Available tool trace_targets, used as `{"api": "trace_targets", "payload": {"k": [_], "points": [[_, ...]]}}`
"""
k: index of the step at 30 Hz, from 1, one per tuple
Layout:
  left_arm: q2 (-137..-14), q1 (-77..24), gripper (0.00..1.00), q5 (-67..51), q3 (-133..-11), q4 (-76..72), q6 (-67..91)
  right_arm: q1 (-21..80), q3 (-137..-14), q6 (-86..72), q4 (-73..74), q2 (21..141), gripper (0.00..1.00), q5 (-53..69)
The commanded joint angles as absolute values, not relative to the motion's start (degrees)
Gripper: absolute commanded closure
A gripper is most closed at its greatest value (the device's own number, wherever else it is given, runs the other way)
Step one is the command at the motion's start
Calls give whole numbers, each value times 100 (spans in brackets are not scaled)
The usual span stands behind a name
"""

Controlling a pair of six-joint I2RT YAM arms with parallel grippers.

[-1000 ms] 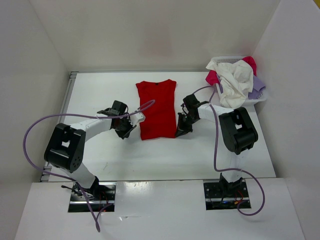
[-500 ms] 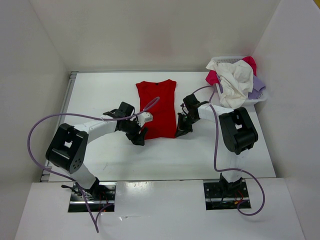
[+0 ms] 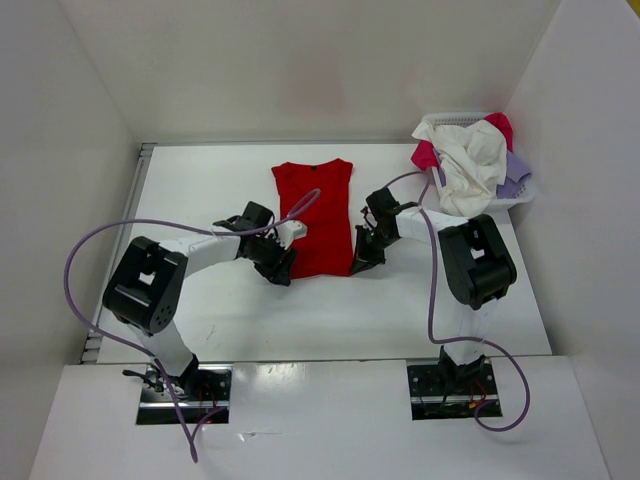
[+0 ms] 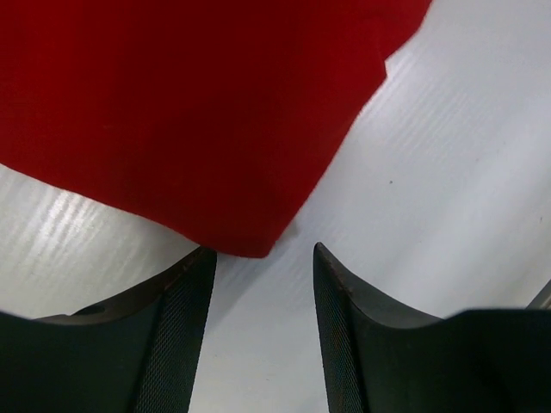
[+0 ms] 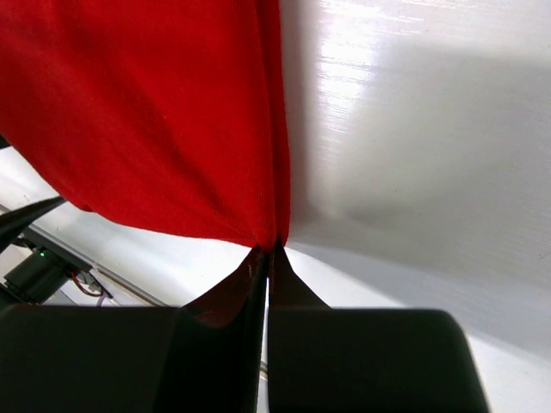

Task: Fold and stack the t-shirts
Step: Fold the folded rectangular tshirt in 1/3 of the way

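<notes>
Red t-shirt [image 3: 315,215] flat; R tool [image 5: 269,251] pinches hem corner, L tool [image 4: 263,251] agape at other.

A white basket [image 3: 450,118] sits at the table's [image 3: 200,320] far right corner. White walls [image 3: 300,70] enclose the table on three sides.

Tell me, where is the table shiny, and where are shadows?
Left wrist view: glare streak on the white table beside the red cloth t-shirt. Right wrist view: glare top right, grey shadow band below it. Top external view: sharp, evenly lit.
</notes>
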State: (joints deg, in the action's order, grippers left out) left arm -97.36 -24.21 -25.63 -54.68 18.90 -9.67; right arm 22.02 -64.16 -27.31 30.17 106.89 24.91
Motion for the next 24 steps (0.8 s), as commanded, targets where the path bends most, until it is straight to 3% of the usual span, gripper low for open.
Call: {"api": "trace_targets", "payload": {"k": [1, 8, 13, 14, 18, 24], "points": [[-9948, -2408, 44, -2382, -5722, 1837, -809, 2232, -6381, -2637, 3059, 10354, 100, 2566], [-10072, -2408, 44, -2812, -6012, 1890, -809, 2232, -6381, -2637, 3059, 10292, 100, 2566], [-10125, -2408, 68, -2760, -5871, 1898, -747, 2232, -6381, -2689, 3059, 10292, 100, 2566], [-10177, -2408, 79, -2760, -5871, 1968, -747, 2232, -6381, -2689, 3059, 10292, 100, 2566], [-10370, -2460, 100, -2891, -5871, 2021, -607, 2232, -6381, -2689, 3059, 10354, 100, 2566], [-10082, -2461, 100, -2261, -6056, 2425, -1306, 2232, -6381, -2584, 3287, 10354, 100, 2216]]}}
